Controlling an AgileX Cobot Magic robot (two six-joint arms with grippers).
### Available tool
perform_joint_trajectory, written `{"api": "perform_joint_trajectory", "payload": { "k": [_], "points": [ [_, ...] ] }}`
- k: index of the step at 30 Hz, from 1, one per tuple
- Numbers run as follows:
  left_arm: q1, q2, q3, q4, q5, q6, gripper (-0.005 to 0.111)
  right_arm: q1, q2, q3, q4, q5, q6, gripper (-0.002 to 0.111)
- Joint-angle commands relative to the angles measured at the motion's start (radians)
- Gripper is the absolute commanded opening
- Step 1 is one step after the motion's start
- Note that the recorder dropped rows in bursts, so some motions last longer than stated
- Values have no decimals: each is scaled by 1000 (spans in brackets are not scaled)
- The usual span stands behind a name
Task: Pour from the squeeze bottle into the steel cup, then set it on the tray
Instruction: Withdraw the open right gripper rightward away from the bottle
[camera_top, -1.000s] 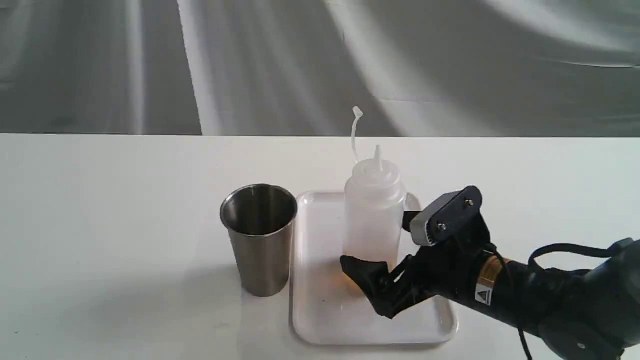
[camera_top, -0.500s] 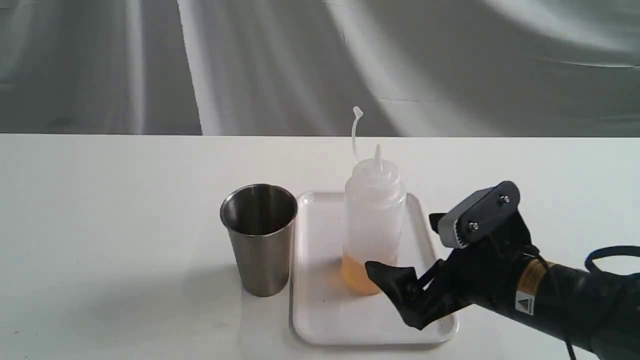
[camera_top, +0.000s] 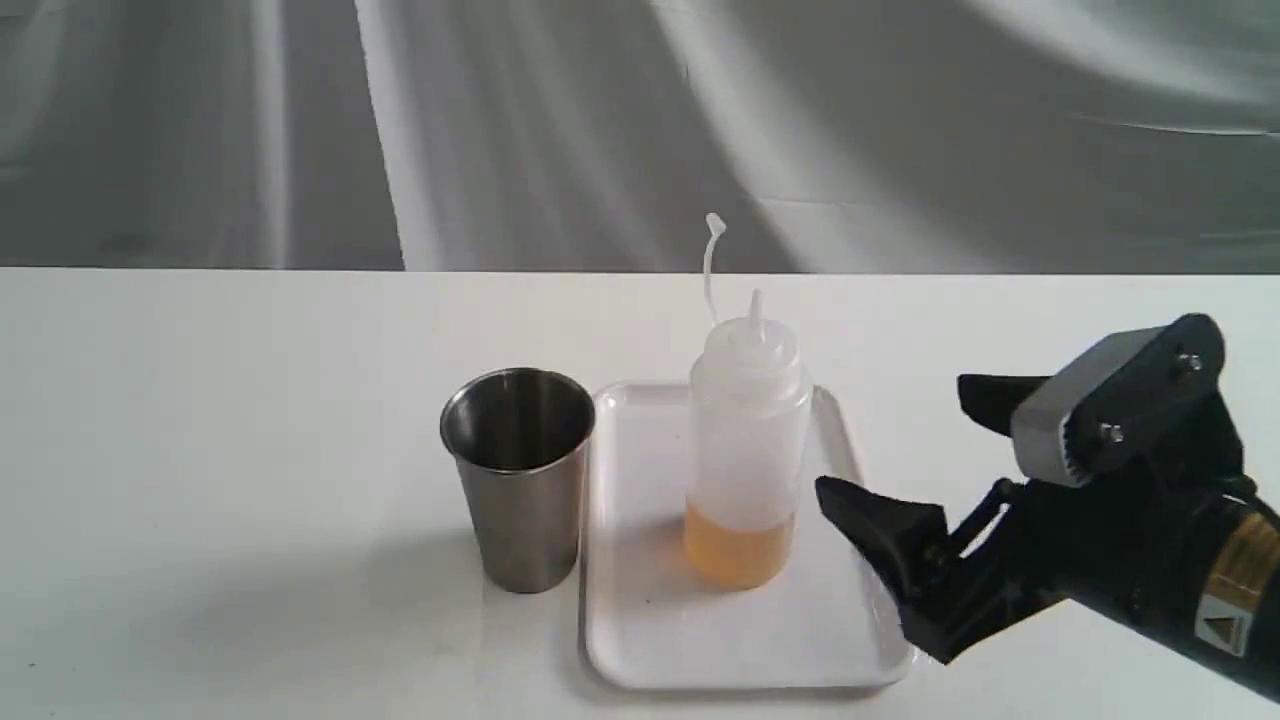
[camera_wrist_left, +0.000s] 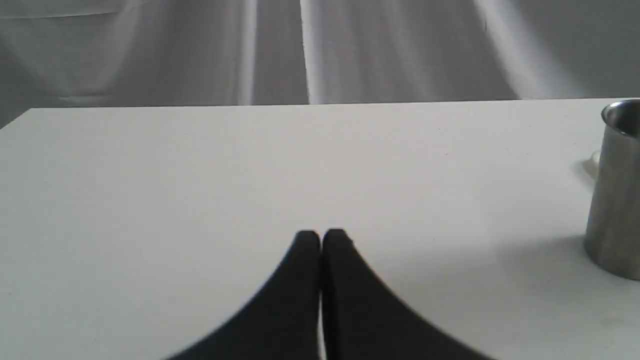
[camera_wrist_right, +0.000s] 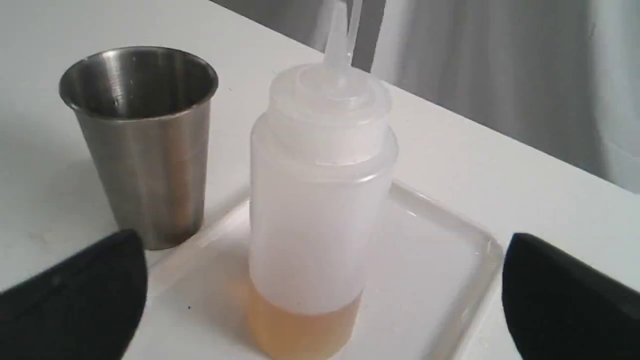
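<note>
1. The white table carries everything. Clock directions below are read on the exterior view.
2. The tray lies flat near the table's middle. Its rim at 3 o'clock passes under the right gripper's lower finger.
3. The right gripper hangs at 3 o'clock of the squeeze bottle with its jaws spread wide. It grips nothing, and there is a clear gap between it and the bottle. By my reading, the set-down step is finished and the arm only needs to back away toward 4 o'clock without brushing the tray rim.
4. The squeeze bottle stands upright on the tray, roughly at its centre. Its body is cloudy white plastic, mostly empty-looking. A shallow band of amber liquid sits at the bottom.
5. The steel cup stands upright on the table at 9 o'clock of the tray, just beside the rim. Whether they touch I cannot tell. Its inside is dark, so I cannot tell whether any liquid went in.
6. The left gripper rests over bare table with its fingers pressed together, nothing between them. It is well apart from the cup and plays no part here.
7. The cone nozzle points to 12 o'clock, uncapped. The thin cap strap curls up from the bottle's shoulder toward 11 o'clock.
</note>
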Motion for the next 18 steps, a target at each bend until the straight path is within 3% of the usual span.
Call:
{"api": "perform_joint_trajectory", "payload": {
  "k": [1, 9, 11, 18],
  "points": [
    [-8, -3, 4, -1, -9, -5, 0, 1, -94, 35, 2, 38, 23, 75],
    [-8, -3, 4, -1, -9, -1, 0, 1, -308, 130, 3, 40, 30, 11],
    [-8, -3, 4, -1, -9, -1, 0, 1, -346, 144, 23, 40, 50, 0],
    [-8, -3, 4, -1, -9, -3, 0, 1, -486, 183, 62, 52, 169, 0]
  ]
}}
